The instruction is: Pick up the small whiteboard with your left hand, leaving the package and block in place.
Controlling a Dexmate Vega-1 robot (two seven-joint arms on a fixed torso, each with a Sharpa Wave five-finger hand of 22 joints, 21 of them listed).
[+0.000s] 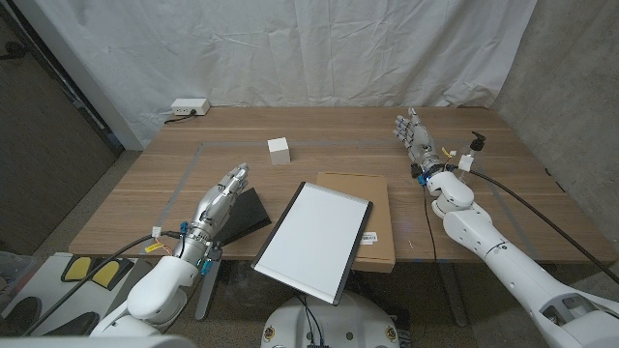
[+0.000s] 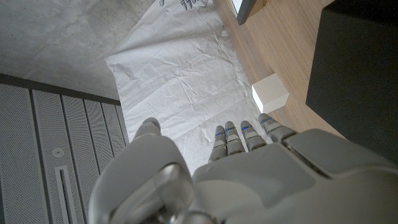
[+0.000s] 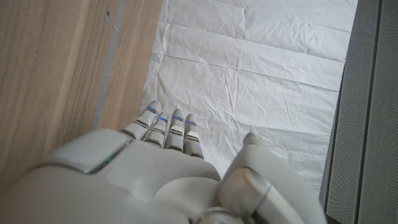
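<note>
Whiteboard (image 1: 314, 242): near middle of bench (image 1: 464, 145), overlapping the cardboard package (image 1: 372, 208); my left hand (image 1: 224, 196) beside it, fingers straight, empty; risk: lifting drags package, block (image 1: 280, 151) well clear.

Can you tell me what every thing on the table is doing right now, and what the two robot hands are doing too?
Small white whiteboard: untouched, lying on the package, near end over the table edge.
Flat brown cardboard package: flat on the table, under the whiteboard.
Small white block: standing alone, untouched.
Black flat piece: on the table beside the left hand.
Left hand: fingers straight, holding nothing.
Right hand: fingers straight, holding nothing.
</note>
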